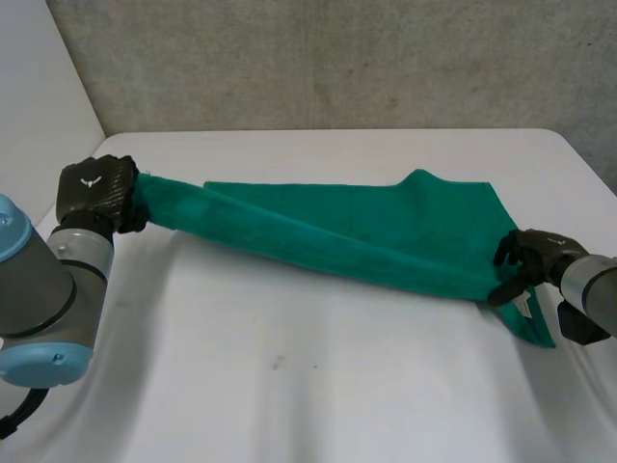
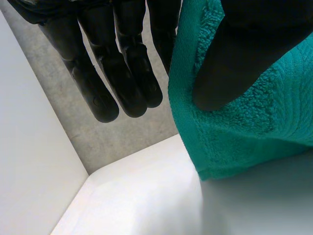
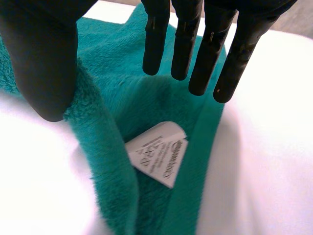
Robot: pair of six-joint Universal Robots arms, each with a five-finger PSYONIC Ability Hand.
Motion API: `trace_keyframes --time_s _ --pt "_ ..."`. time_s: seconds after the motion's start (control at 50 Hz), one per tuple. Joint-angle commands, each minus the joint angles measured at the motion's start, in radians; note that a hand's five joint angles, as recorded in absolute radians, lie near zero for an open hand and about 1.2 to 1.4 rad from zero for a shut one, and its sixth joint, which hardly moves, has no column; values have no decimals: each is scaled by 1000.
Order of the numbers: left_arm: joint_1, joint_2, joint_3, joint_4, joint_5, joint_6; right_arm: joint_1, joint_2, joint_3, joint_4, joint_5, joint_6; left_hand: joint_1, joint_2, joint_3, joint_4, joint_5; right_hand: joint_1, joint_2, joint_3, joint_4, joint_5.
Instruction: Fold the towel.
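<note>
Towel (image 1: 366, 227) across white table (image 1: 289, 386), bunched into a taut band btw. both hands, far part flat. L hand (image 1: 93, 193) at left end: cloth pinched btw. thumb (image 2: 234, 58) & nearest finger, other fingers (image 2: 127, 73) straight, close together. R hand (image 1: 532, 258) at right corner: raised edge resting against thumb, fingers straight, slightly spread over cloth above white label (image 3: 159, 152).

The towel (image 1: 366, 231) is matt green terry cloth with a thick, fuzzy pile; in the left wrist view a flatter ribbed band runs near its hem. Its label (image 3: 157, 152) is thin, smooth and white, fabric or paper, with dark print. The left hand (image 1: 94, 191) and right hand (image 1: 528, 253) are smooth black with a dull sheen, like plastic or rubber. The worktop (image 1: 289, 405) is white, smooth and matt. The wall (image 1: 337, 58) is grey, rough and speckled like concrete.
</note>
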Motion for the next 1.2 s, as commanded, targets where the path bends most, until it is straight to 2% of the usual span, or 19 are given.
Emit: trace_keyframes --time_s 0.02,0.32,0.4,0.42,0.44,0.74,0.76,0.8,0.92,1.2 --pt "30 18 -27 -7 2 4 -18 -34 60 12 -84 -15 241 196 203 201 271 317 242 237 238 246" --pt "103 87 -74 -65 77 2 -55 -39 142 32 -116 -78 241 196 203 201 271 322 247 243 244 252" --pt "103 87 -76 -76 77 2 -57 -39 155 15 -116 -118 241 196 203 201 271 565 491 486 487 495" --pt "104 87 -76 -79 77 2 -55 -39 157 9 -116 -125 241 196 203 201 271 674 599 595 595 604" --pt "103 87 -77 -82 77 2 -57 -40 162 -2 -115 -145 241 196 203 201 271 898 823 819 819 827" --pt "122 123 -96 -163 87 2 -51 -226 197 1 -116 -314 241 196 203 201 271 900 825 821 821 830" --pt "124 123 -97 -163 87 2 -48 -230 211 1 -119 -322 241 196 203 201 271 671 596 592 593 601" --pt "127 123 -99 -163 87 1 -46 -226 218 1 -119 -326 241 196 203 201 271 450 375 371 371 380" --pt "130 118 -99 -162 87 1 -51 -212 244 -2 -125 -330 241 196 203 201 271 208 134 129 130 138" --pt "150 46 -54 -156 87 4 -51 -212 310 -8 -139 -330 241 196 203 201 271 70 -5 -9 -8 0"
